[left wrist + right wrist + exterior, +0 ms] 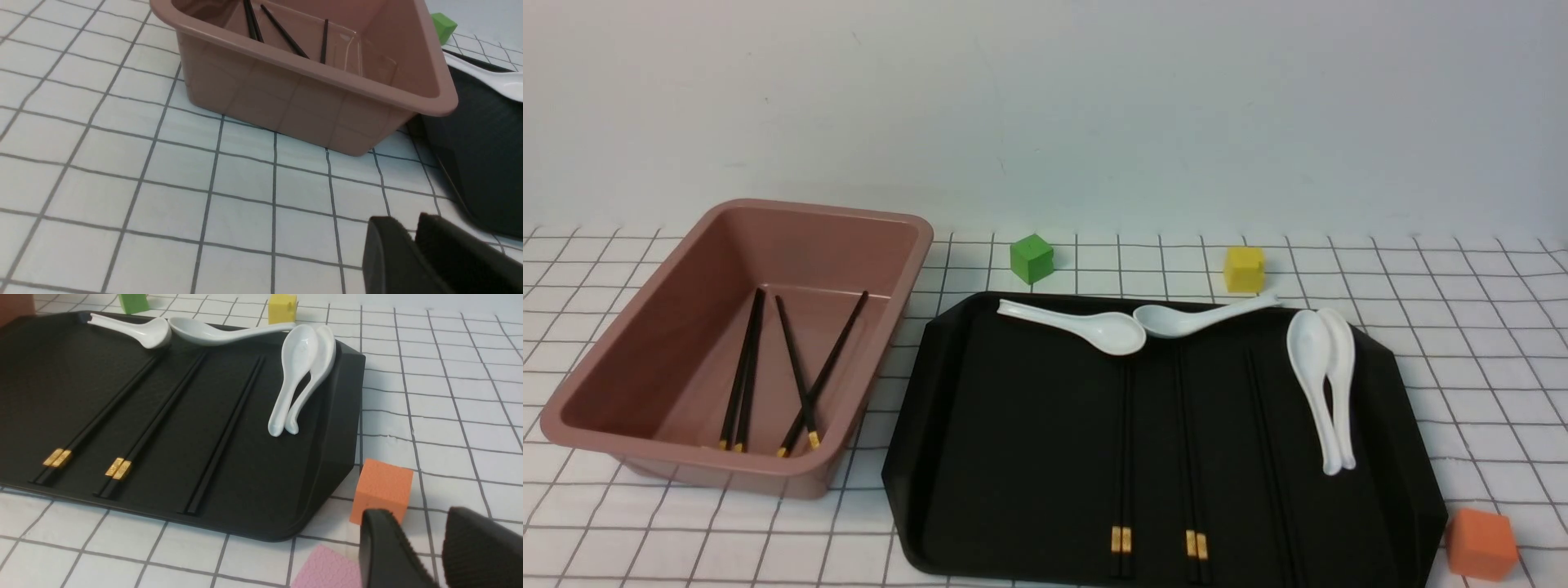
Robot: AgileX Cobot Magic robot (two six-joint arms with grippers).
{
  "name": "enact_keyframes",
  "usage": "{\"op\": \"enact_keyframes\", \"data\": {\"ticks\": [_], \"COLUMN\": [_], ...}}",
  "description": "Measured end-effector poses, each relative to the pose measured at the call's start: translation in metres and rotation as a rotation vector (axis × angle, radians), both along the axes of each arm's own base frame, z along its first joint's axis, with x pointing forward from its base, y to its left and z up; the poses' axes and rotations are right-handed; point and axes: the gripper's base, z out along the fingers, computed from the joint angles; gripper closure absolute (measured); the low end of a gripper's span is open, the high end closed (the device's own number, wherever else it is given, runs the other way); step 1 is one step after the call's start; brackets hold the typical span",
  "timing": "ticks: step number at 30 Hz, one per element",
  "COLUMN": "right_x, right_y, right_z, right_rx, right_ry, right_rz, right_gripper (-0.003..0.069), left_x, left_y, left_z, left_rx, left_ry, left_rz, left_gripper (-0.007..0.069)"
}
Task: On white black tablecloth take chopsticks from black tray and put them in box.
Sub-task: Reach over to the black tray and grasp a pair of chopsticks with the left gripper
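Note:
The pink-brown box (629,343) stands at the left on the gridded tablecloth (1462,327) and holds two pairs of black chopsticks (743,367). The black tray (1013,425) lies to its right with three more pairs (1125,457) side by side; two pairs show gold bands. They also show in the right wrist view (159,416). My left gripper (408,222) is partly open and empty over the cloth, in front of the box (286,94). My right gripper (419,516) is open and empty beside the tray's near right corner (327,477). Neither gripper shows in the front view.
Several white spoons (1319,384) lie on the tray's far and right parts. A green cube (1032,258) and a yellow cube (1245,268) sit behind the tray. An orange cube (382,490) stands just ahead of my right gripper, next to a pink pad (327,567).

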Motion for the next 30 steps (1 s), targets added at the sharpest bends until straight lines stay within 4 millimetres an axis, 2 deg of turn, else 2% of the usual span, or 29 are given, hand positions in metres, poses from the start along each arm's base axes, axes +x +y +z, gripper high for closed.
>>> {"op": "enact_keyframes", "data": {"ticks": [3, 6, 7, 10, 12, 15, 23, 26, 27, 30], "right_x": [0.0, 0.0, 0.0, 0.0, 0.0, 0.0, 0.0, 0.0, 0.0, 0.0], "right_y": [0.0, 0.0, 0.0, 0.0, 0.0, 0.0, 0.0, 0.0, 0.0, 0.0], "right_z": [0.0, 0.0, 0.0, 0.0, 0.0, 0.0, 0.0, 0.0, 0.0, 0.0], "right_rx": [0.0, 0.0, 0.0, 0.0, 0.0, 0.0, 0.0, 0.0, 0.0, 0.0], "right_ry": [0.0, 0.0, 0.0, 0.0, 0.0, 0.0, 0.0, 0.0, 0.0, 0.0], "right_rz": [0.0, 0.0, 0.0, 0.0, 0.0, 0.0, 0.0, 0.0, 0.0, 0.0], "right_gripper": [0.0419, 0.0419, 0.0419, 0.0419, 0.0419, 0.0419, 0.0419, 0.0419, 0.0419, 0.0419], "left_x": [0.0, 0.0, -0.001, -0.002, -0.003, -0.003, -0.001, 0.0, -0.001, -0.011], "left_y": [0.0, -0.004, -0.008, -0.016, -0.023, -0.026, -0.023, -0.018, -0.018, -0.018], "left_z": [0.0, 0.0, 0.001, 0.004, 0.009, 0.014, 0.018, 0.026, 0.035, 0.085], "left_rx": [-0.01, -0.205, -0.4, -0.799, -1.214, -1.442, -1.512, -1.507, -1.447, -1.253], "left_ry": [-0.002, 0.018, 0.041, 0.101, 0.18, 0.221, 0.173, 0.077, 0.033, -0.123], "left_rz": [0.001, 0.02, 0.034, 0.068, 0.102, 0.109, 0.121, 0.116, 0.083, -0.06], "left_gripper": [0.0509, 0.0506, 0.0504, 0.0501, 0.05, 0.0496, 0.0493, 0.0493, 0.0495, 0.0546]}}
